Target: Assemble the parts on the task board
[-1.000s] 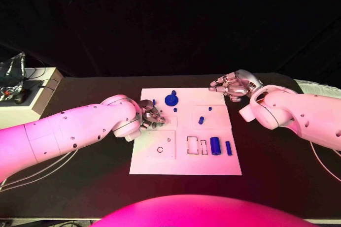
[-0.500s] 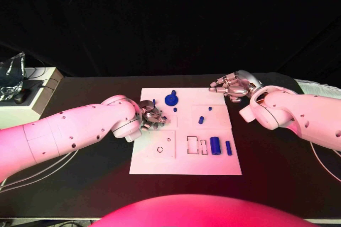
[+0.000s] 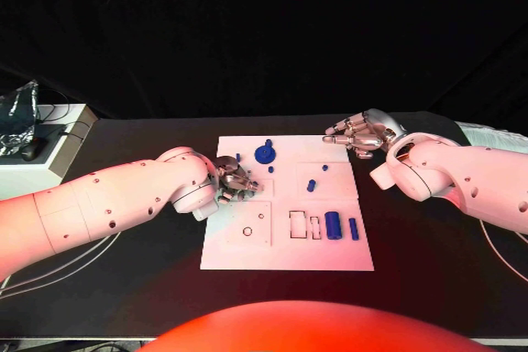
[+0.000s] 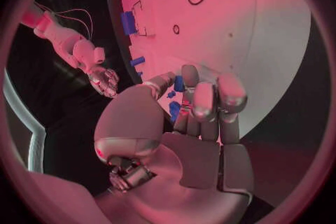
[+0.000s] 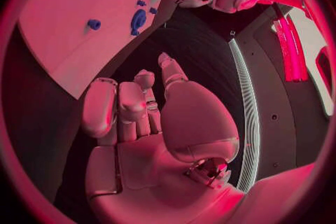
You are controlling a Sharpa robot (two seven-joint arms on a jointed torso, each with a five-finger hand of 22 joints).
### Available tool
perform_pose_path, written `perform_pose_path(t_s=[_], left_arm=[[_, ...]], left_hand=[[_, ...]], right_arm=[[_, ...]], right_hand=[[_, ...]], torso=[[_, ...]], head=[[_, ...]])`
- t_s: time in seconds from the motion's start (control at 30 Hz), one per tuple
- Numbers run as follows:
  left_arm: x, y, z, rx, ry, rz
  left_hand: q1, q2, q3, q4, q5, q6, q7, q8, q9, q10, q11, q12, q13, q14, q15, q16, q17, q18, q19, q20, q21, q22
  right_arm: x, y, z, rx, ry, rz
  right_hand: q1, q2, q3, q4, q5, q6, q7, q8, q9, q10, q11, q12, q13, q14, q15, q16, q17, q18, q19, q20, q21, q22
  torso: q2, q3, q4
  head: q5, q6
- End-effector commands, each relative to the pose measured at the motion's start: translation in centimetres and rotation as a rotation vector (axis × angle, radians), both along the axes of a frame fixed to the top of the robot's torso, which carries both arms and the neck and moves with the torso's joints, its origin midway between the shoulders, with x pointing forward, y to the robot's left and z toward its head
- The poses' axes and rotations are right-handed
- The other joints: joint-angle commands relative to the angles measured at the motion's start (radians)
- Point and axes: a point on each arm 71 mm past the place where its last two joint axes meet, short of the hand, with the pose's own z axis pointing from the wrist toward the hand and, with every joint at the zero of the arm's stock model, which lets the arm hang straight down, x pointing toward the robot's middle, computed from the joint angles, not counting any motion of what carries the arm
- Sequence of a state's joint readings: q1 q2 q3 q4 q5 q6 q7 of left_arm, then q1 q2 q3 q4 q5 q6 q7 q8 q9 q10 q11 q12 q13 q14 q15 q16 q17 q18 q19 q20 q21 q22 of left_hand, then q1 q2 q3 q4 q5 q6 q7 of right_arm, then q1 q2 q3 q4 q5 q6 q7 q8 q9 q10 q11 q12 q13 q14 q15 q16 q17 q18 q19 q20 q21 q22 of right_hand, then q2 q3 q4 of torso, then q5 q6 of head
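Observation:
The white task board [image 3: 288, 249] lies in the middle of the black table. My left hand [image 3: 232, 177] hovers over its left edge with fingers curled. In the left wrist view a small blue part [image 4: 178, 84] sits pinched between thumb and a fingertip [image 4: 204, 102]. My right hand [image 3: 356, 133] hangs off the board's far right corner, fingers loosely bent and apart, holding nothing; my right hand [image 5: 140, 117] shows a bare palm. On the board stand a round blue part [image 3: 265, 153], a blue cylinder [image 3: 333, 221], a slim blue piece [image 3: 353, 228] and small blue pegs [image 3: 311, 186].
A pale box [image 3: 44, 150] with a crinkled foil bag [image 3: 15, 109] stands at the table's far left. Empty rectangular slots [image 3: 299, 224] and a small round hole [image 3: 249, 231] mark the board's near half. Bare black table [image 3: 132, 276] lies on both sides of the board.

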State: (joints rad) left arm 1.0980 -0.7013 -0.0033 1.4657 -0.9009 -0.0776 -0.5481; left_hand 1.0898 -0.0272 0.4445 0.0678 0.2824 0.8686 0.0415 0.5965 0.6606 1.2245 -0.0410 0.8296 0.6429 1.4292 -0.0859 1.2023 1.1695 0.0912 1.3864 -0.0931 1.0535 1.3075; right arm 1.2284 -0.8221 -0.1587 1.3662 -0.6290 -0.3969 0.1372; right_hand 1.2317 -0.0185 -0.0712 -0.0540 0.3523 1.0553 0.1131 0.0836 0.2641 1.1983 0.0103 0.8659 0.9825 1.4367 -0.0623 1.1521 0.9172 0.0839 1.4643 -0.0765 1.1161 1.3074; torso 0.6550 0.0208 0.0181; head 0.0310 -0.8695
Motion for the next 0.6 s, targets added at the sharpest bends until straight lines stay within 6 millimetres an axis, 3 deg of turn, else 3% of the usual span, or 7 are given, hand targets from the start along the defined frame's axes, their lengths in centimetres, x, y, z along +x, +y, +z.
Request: perform_pose_path(t_s=[0.03, 0.6], left_arm=[[-0.6, 0.2, -0.9, 0.021, 0.063, -0.021], [-0.3, 0.8, 0.4, -0.083, 0.072, -0.101]], left_hand=[[-0.002, 0.001, 0.156, -0.159, 0.002, 0.005, -0.001, 0.003, 0.0, 0.008, -0.001, -0.003, -0.001, 0.001, 0.0, -0.002, 0.001, -0.018, -0.002, 0.0, -0.003, 0.102], [-0.01, 0.007, 0.185, -0.176, 0.002, 0.0, 0.0, 0.008, 0.005, 0.003, 0.0, -0.005, -0.002, -0.001, 0.0, -0.01, -0.005, -0.016, -0.008, 0.0, -0.011, 0.101]], right_arm=[[-0.1, 0.1, 0.0, -0.003, 0.002, 0.02], [-0.1, 0.1, 0.0, -0.003, 0.002, 0.019]], right_hand=[[0.005, 0.005, 0.0, -0.003, 0.007, 0.0, 0.003, -0.005, -0.001, 0.0, -0.006, -0.004, 0.0, 0.002, -0.005, -0.005, 0.001, 0.002, 0.077, -0.004, 0.0, 0.155], [0.005, 0.005, 0.0, -0.003, 0.007, 0.0, 0.003, -0.005, -0.001, 0.0, -0.006, -0.004, 0.0, 0.002, -0.005, -0.005, 0.001, 0.002, 0.077, -0.004, 0.0, 0.155]], torso=[[0.0, -0.0003, 0.0001], [0.0, 0.0, -0.0002]], head=[[0.0, 0.001], [0.003, 0.002]])
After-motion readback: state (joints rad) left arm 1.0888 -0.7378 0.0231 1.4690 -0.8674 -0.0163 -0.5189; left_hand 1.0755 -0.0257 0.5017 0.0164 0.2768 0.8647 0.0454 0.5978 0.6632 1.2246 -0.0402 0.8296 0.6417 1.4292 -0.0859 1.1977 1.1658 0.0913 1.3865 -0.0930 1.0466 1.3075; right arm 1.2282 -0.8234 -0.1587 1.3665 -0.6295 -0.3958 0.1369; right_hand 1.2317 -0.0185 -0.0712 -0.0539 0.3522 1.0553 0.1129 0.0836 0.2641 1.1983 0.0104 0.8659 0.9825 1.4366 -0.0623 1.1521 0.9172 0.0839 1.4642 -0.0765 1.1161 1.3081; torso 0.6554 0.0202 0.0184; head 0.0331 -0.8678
